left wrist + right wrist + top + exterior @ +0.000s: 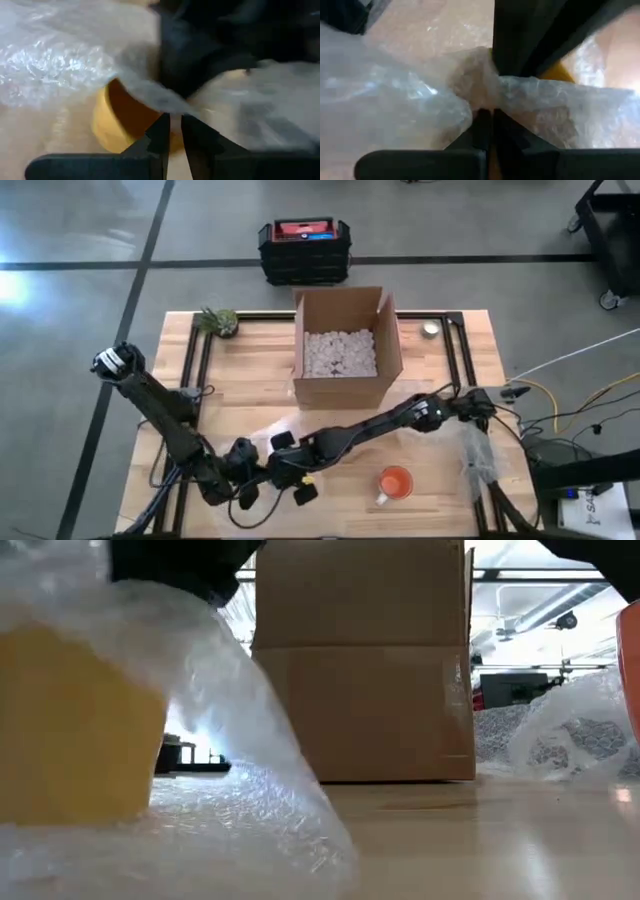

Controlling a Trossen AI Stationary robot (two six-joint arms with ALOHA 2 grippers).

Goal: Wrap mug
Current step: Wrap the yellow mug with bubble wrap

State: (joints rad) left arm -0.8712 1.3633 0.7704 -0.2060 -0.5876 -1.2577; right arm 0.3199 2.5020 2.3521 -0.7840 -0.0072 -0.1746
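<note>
Bubble wrap [230, 740] lies draped over a yellow mug [75, 725] at the front of the table [250, 395], left of centre, and both arms have met there to work it. The right gripper [487, 114] has its fingers clenched on a gathered fold of the wrap, seemingly pulling the sheet up and across the mug so that it covers the body. The left gripper [175, 122] points at the mug's open mouth with its fingers nearly together; they look pinched on the wrap's edge, probably to hold it taut against the right gripper's pull. In the left wrist view the mug seems to lie on its side, its rim toward the camera, only partly covered. The wrapping thus looks under way, not finished. An orange mug [394, 482] stands unwrapped to the right, and an open box [345, 345] of packing peanuts [338, 352] waits behind, presumably for the wrapped mugs.
</note>
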